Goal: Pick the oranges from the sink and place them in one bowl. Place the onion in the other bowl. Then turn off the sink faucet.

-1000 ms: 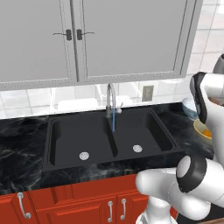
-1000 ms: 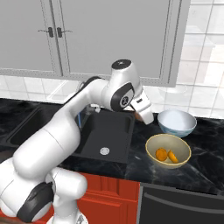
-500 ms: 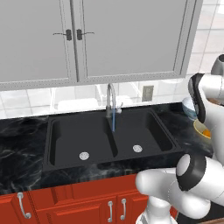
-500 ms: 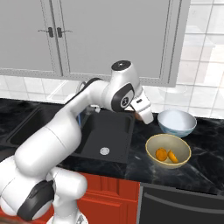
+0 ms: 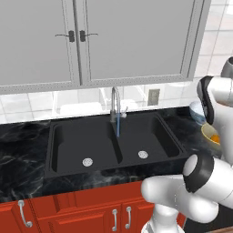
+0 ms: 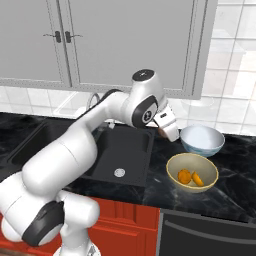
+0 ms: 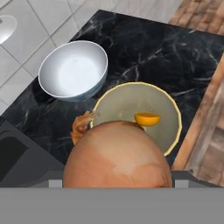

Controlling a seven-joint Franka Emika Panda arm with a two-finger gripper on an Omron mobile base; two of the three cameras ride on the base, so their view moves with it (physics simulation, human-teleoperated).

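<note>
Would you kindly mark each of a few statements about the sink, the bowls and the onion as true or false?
1. The onion is in the gripper. True.
2. The pale blue-white bowl already holds the onion. False: it is empty.
3. Both oranges lie in the yellow-tan bowl. True.
4. An orange is left in the sink. False: both basins hold no fruit.
5. The faucet is off. False: a blue stream runs from its spout.
</note>
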